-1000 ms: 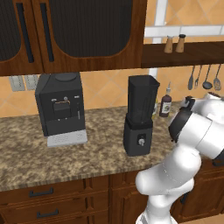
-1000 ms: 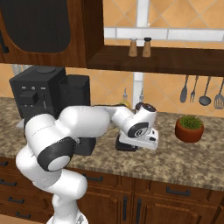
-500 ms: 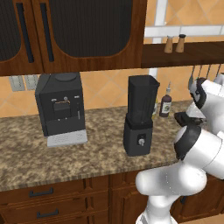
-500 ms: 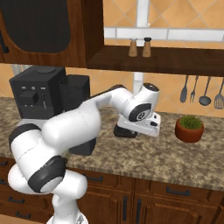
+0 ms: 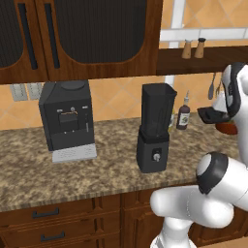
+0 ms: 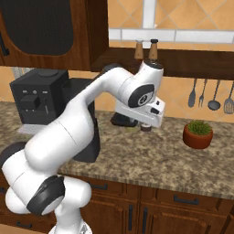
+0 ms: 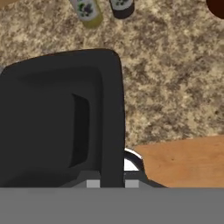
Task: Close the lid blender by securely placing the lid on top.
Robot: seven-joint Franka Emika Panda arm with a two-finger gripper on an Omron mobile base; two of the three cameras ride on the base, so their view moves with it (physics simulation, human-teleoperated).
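Note:
The black blender stands mid-counter, its square jar open at the top. To its right, above the counter and a little below the jar's rim, my gripper is shut on the flat black lid. The hand view looks down on the lid held at its edge between the fingertips, with granite counter beneath. From the right base, the lid pokes out left of the hand; my arm hides most of the blender.
A black coffee machine with a grey tray sits left of the blender. A dark thin-necked bottle stands behind, between blender and lid, beside a second bottle. A potted plant sits to the right. Shelf and cabinets hang overhead.
The arm has swung up and straightened, lifting the hand with the lid higher above the counter, to the right of the blender. The blender has not moved.

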